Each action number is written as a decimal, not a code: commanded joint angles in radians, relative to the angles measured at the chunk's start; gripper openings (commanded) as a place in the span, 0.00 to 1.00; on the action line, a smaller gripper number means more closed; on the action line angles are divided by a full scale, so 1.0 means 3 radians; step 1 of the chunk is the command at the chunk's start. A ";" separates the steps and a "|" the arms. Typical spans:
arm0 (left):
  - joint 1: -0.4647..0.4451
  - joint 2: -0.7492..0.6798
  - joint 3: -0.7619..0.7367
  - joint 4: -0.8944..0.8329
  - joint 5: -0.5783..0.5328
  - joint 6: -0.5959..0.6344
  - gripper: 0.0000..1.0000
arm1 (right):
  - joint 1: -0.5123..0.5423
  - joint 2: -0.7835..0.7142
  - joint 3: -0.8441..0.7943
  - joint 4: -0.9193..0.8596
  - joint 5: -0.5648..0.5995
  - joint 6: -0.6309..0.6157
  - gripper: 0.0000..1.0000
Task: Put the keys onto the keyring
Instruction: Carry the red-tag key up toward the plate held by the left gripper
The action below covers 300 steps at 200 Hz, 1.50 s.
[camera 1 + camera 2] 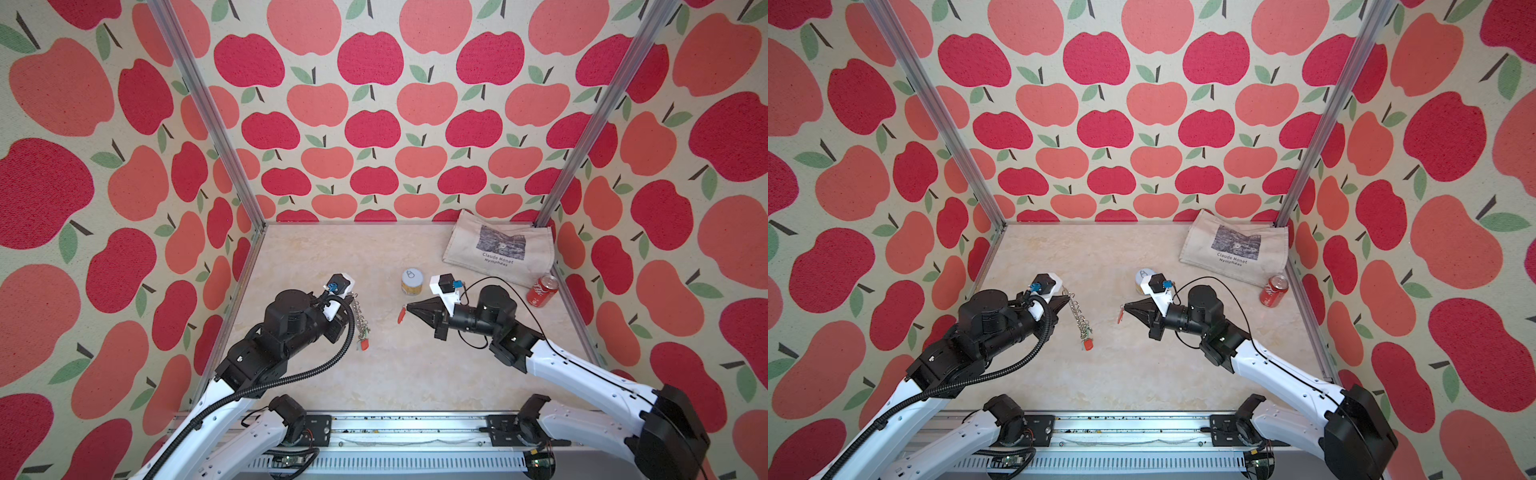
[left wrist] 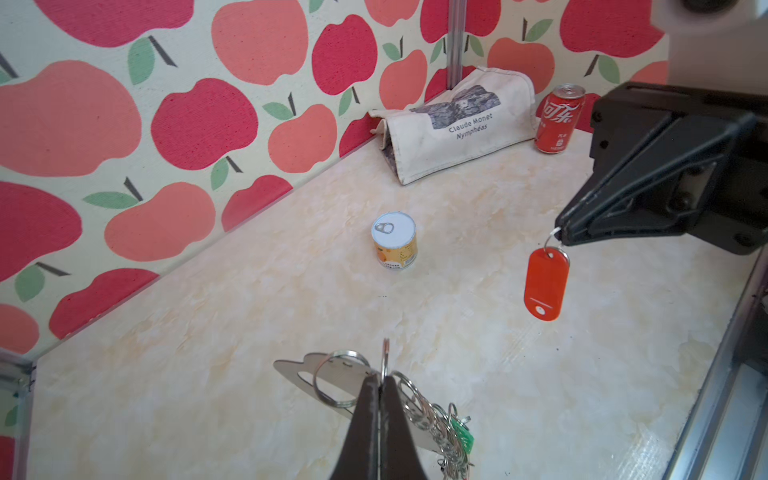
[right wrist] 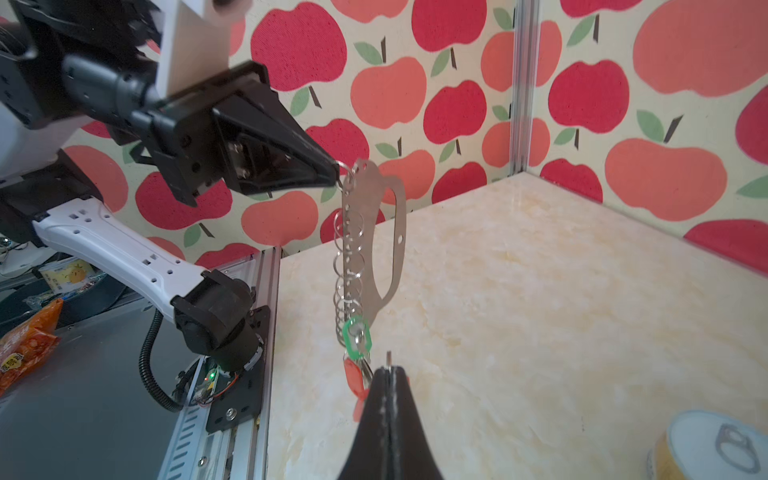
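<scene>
- Your left tool (image 3: 336, 172): jaws together, clamped on the end ring of the keyring (image 3: 371, 199). The plate hangs down from it, off the tabletop (image 1: 395, 374).
- Low on the keyring's row of rings hang a green tag (image 3: 355, 336) and a red tag (image 1: 365, 345).
- Your right tool (image 2: 559, 230): jaws together, pinching the small ring of a red-tagged key (image 2: 545, 286). Its tag dangles in the air, apart from the keyring.
- Behind: a tin can (image 1: 412, 282) stands near the right tool. A cola can (image 1: 542, 291) stands beside the tote bag (image 1: 498, 249).

Bright, even light; faint shadows.
</scene>
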 commanded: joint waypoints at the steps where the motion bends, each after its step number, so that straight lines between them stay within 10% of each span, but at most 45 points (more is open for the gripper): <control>1: -0.0285 0.0196 0.0190 0.0376 -0.0003 0.0292 0.00 | -0.0169 -0.0221 -0.0168 0.0766 -0.0336 0.0059 0.00; 60: -0.0429 0.0496 0.0436 0.0566 0.0316 0.0398 0.00 | -0.0618 -0.0111 -0.0494 0.2571 -0.0813 0.1063 0.00; 149: -0.0658 0.0461 0.0398 0.0837 0.0912 0.1038 0.00 | -0.0319 -0.1287 0.0235 -0.1119 -0.0632 -0.0943 0.00; 300: -0.0902 0.0528 0.0191 0.1276 0.1303 0.2048 0.00 | 0.0152 -0.1397 0.0222 -0.1291 -0.0027 -0.1658 0.00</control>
